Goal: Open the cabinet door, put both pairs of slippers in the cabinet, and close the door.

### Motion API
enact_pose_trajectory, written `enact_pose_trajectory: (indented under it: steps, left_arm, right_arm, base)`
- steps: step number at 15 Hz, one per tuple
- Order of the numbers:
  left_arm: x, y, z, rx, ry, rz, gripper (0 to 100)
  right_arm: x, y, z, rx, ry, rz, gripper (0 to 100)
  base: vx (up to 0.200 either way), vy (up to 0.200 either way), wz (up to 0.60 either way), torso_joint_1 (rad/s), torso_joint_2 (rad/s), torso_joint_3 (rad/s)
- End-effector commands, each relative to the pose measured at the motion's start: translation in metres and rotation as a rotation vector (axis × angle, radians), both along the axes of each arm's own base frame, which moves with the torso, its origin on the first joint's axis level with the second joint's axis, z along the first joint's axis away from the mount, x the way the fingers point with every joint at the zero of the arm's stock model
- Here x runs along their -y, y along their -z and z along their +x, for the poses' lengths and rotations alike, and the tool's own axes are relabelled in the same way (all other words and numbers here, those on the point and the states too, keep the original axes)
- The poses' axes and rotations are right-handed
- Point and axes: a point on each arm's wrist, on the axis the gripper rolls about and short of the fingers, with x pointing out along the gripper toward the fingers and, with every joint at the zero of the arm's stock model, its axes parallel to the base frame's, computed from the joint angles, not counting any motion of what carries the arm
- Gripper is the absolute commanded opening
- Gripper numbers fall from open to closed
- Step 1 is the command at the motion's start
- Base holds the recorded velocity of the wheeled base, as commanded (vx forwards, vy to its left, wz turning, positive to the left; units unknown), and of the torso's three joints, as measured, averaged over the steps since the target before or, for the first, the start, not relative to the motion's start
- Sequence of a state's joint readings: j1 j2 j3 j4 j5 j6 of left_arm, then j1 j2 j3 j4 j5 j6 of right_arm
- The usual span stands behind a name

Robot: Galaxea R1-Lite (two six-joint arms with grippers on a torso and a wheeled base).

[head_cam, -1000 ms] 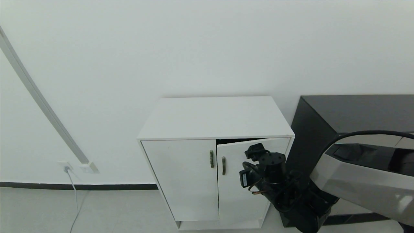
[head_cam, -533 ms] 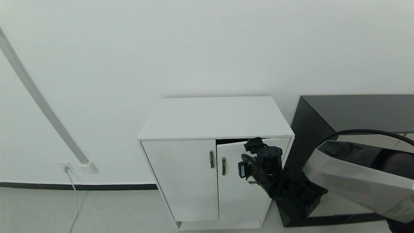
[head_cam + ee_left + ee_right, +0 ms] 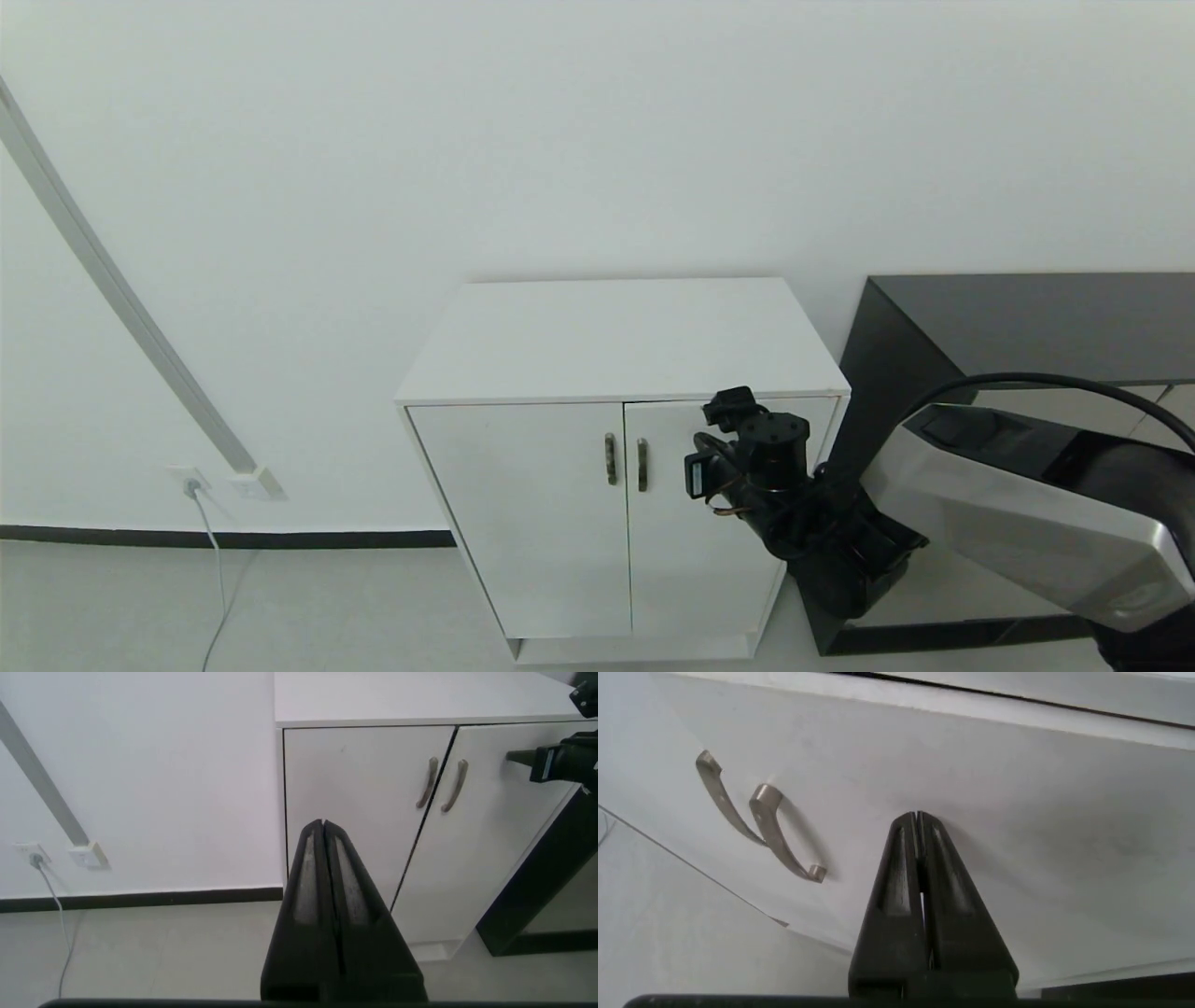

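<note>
The white cabinet (image 3: 616, 341) stands against the wall with both doors flush. Its two metal handles (image 3: 642, 464) meet at the centre seam. My right gripper (image 3: 918, 819) is shut, and its tip rests against the face of the right door (image 3: 686, 560), beside the curved handles (image 3: 789, 845). In the head view the right arm's wrist (image 3: 761, 448) covers the upper part of that door. My left gripper (image 3: 321, 826) is shut with nothing in it. It hangs well back from the cabinet (image 3: 374, 793), facing the left door. The right gripper (image 3: 523, 757) touches the right door there too.
A black glossy unit (image 3: 1027, 313) stands right next to the cabinet's right side. A wall socket with a cable (image 3: 193, 485) and a slanted grey conduit (image 3: 121, 299) are at the left. Bare light floor (image 3: 280, 607) lies before the cabinet.
The right door was ajar with a dark gap at its top. My right gripper moved toward the cabinet against it, and the door now lies flush.
</note>
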State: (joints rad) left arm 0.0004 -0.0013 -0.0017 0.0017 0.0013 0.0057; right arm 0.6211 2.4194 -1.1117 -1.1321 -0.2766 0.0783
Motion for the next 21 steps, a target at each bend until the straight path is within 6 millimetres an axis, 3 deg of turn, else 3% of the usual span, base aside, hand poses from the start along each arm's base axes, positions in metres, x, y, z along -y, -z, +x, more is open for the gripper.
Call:
enact_pose_trajectory:
  steps: [1, 16, 19, 21]
  left_arm:
    - [0.000, 0.000, 0.000, -0.001, 0.000, 0.000, 0]
    - [0.000, 0.000, 0.000, -0.001, -0.001, 0.000, 0]
    - [0.000, 0.000, 0.000, -0.001, 0.000, 0.000, 0]
    - [0.000, 0.000, 0.000, -0.001, 0.000, -0.001, 0]
  right_arm:
    - [0.001, 0.003, 0.004, 0.001, 0.005, 0.000, 0]
    - [0.008, 0.001, 0.016, 0.018, 0.024, 0.015, 0]
    - [0.009, -0.001, 0.013, 0.016, 0.022, 0.013, 0]
    - [0.012, -0.012, -0.003, 0.008, 0.011, 0.004, 0]
  base:
    - [0.000, 0.000, 0.00, 0.000, 0.00, 0.000]
    - [0.000, 0.000, 0.00, 0.000, 0.00, 0.000]
    - [0.000, 0.000, 0.00, 0.000, 0.00, 0.000]
    - [0.000, 0.000, 0.00, 0.000, 0.00, 0.000]
